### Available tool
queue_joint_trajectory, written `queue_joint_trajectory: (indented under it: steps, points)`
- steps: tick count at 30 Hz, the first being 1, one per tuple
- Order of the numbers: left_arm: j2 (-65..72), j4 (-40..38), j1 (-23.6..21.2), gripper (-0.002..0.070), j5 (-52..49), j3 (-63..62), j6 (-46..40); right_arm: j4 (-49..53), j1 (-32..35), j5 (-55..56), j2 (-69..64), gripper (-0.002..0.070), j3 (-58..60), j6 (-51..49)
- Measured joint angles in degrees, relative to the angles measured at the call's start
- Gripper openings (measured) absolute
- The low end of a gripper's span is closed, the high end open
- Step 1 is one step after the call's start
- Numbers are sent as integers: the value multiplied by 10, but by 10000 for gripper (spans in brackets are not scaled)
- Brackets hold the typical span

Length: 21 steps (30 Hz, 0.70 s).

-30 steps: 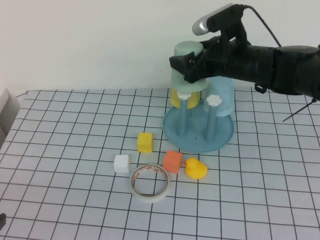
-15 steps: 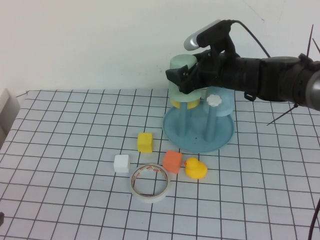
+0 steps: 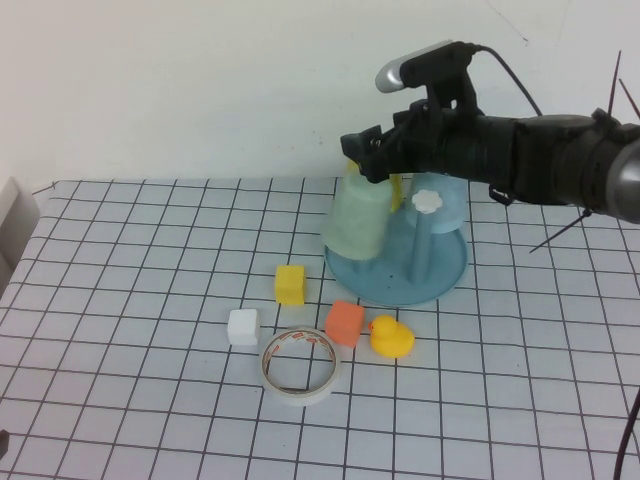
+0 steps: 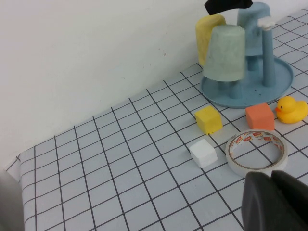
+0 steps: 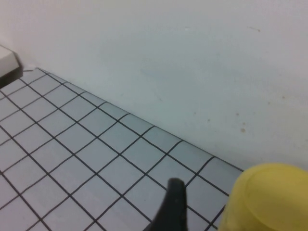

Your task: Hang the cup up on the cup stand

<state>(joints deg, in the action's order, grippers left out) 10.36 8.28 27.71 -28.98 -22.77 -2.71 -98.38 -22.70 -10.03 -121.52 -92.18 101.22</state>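
The pale mint-green cup [image 3: 358,222] hangs upside down over a front-left peg of the blue-teal cup stand [image 3: 440,285], leaning slightly. It also shows in the left wrist view [image 4: 225,53], as does the stand [image 4: 284,82]. My right gripper [image 3: 365,150] hovers just above the cup, open and apart from it. In the right wrist view only one dark finger [image 5: 173,207] shows, beside the yellow cup [image 5: 264,197]. My left gripper [image 4: 274,202] is shut and empty, high above the table.
On the stand are a yellow cup [image 3: 397,187], a light blue cup [image 3: 450,205] and a free peg with a white knob [image 3: 429,200]. In front lie a yellow cube [image 3: 290,284], white cube [image 3: 243,327], orange cube [image 3: 345,322], rubber duck [image 3: 391,337] and tape roll [image 3: 299,365].
The mint-green cup was held high above the peg; now it has dropped down over the peg and the right gripper has let go of it, staying above.
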Motion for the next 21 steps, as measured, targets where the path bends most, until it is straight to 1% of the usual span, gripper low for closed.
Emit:
queue_joint_trajectory:
  steps: [6,7,9,10,11,12,13,14,15,16,18,21]
  points:
    - [0,6,0,0,0,0,0,-1,-5,-2,0,646,0,-5]
    - [0,7,0,0,0,0,0,-1,-5,-7,1,641,0,-15]
    - [0,9,0,0,0,0,0,-1,-5,-19,5,605,0,-43]
    - [0,9,0,0,0,0,0,-1,-5,-25,11,565,0,-61]
    - [0,9,0,0,-1,0,2,-1,-5,-32,18,505,0,-79]
    - [0,9,0,0,-4,0,7,-1,-5,-39,27,428,0,-93]
    - [0,9,0,0,-10,0,17,-1,-5,-51,38,338,0,-109]
    - [0,9,0,0,-23,0,41,-1,-5,-74,60,168,0,-129]
    - [0,9,0,0,-33,0,54,-1,-5,-88,74,111,0,-139]
    - [0,9,0,0,-40,0,65,5,-5,-101,88,74,0,-150]
    - [0,4,0,0,-50,0,83,23,-5,-115,116,37,0,-180]
    - [0,-3,0,-1,-51,0,92,56,-5,-126,175,15,20,-214]
